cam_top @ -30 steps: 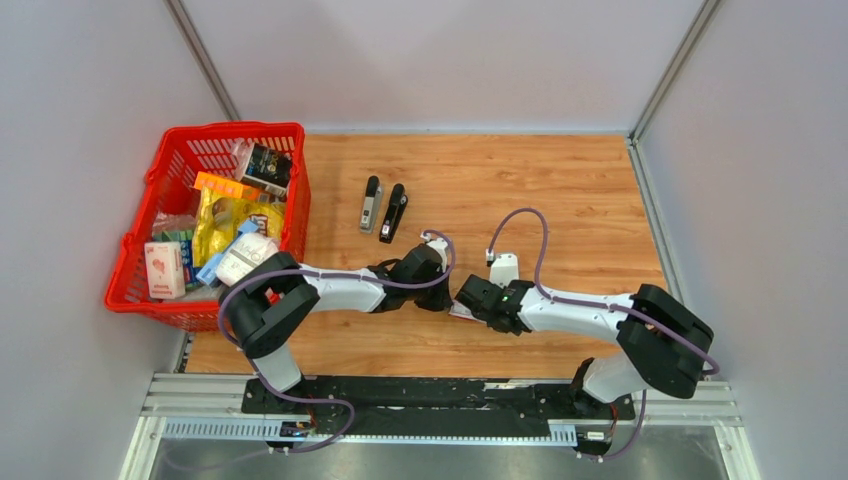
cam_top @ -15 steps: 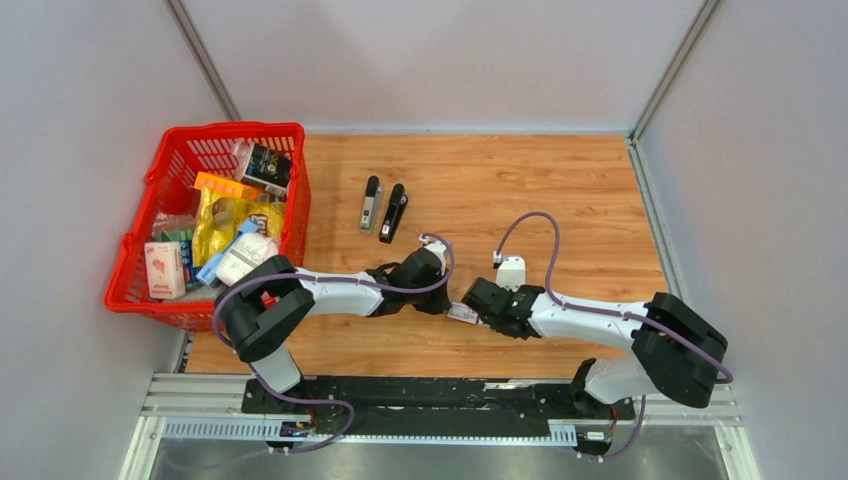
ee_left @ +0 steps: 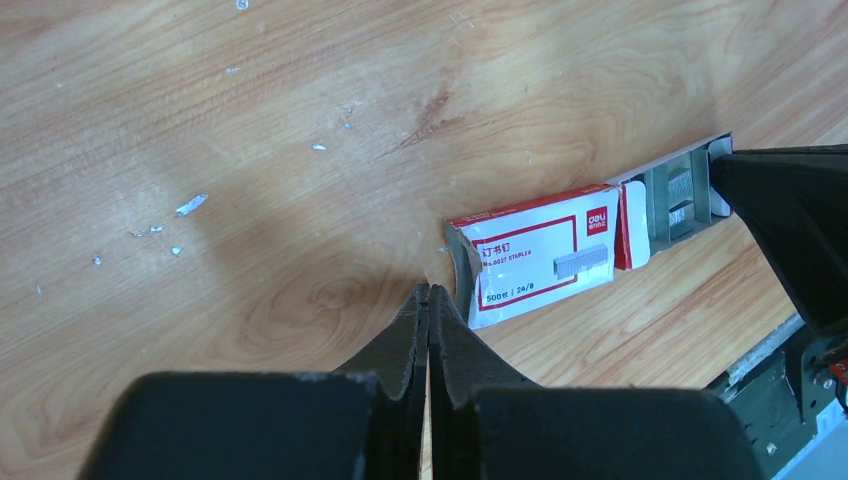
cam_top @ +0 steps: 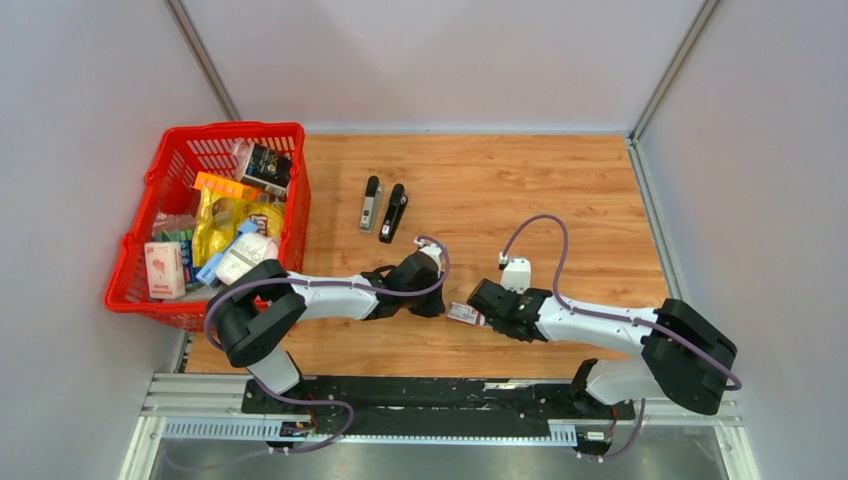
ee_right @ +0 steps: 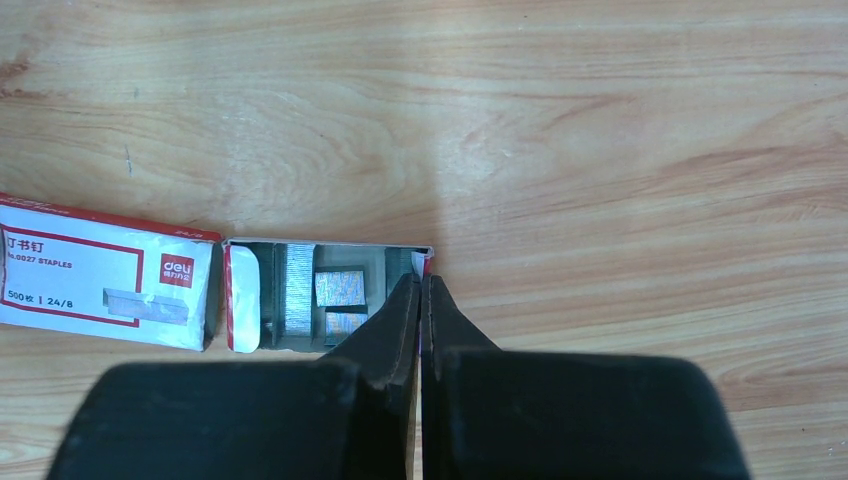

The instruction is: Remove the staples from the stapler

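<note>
Two black staplers (cam_top: 371,203) (cam_top: 393,212) lie side by side at mid-table, far from both grippers. A white-and-red staple box sleeve (ee_left: 530,255) lies on the wood, also seen from above (cam_top: 462,314). Its inner tray (ee_right: 330,297) is slid fully out and holds silvery-grey strips of staples (ee_right: 298,285) (ee_left: 680,195). My right gripper (ee_right: 421,280) (cam_top: 481,311) is shut on the tray's end wall. My left gripper (ee_left: 430,292) (cam_top: 436,303) is shut and empty, its tips just beside the sleeve's other end. Small staple bits (ee_left: 190,205) lie scattered on the wood.
A red basket (cam_top: 295,190) full of packets and boxes stands at the left edge. Grey walls close the table at the back and both sides. The sleeve also shows in the right wrist view (ee_right: 105,275).
My right gripper has moved right and towards the near edge, drawing the tray out of the sleeve. My left gripper has shifted slightly to the left.
</note>
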Available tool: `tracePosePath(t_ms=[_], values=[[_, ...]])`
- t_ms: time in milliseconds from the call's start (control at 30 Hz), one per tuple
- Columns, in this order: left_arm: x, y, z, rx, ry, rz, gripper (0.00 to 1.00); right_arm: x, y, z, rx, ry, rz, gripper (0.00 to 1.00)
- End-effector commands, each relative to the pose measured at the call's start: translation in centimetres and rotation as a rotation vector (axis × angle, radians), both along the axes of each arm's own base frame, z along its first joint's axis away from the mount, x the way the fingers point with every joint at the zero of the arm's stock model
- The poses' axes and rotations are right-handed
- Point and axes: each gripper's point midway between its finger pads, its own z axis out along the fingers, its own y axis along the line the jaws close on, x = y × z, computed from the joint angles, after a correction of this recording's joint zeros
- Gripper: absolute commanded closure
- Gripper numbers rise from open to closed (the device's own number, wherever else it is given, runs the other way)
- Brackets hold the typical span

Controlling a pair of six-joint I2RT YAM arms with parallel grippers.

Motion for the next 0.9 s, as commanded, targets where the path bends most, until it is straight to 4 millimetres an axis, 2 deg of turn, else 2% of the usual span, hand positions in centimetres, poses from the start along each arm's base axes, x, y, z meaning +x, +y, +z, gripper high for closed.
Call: tracePosePath(t_ms=[0,267,867], values=[[-1.5,2.9,-3.1,0.145,0.066,0.009,1.00,-0.7,-0.8,-0.5,0.004,0.013,-0.025,1.00],[-1.1,2.1,-3.2,0.142,0.066,0.001,1.00,-0.6,0.0,-0.4,0.034,0.018,-0.015,1.00],[-1.3,1.8,-3.5,0.133,0.080,-0.006,1.00,0.3,2.0,0.1,0.055,0.023,0.012,1.00]])
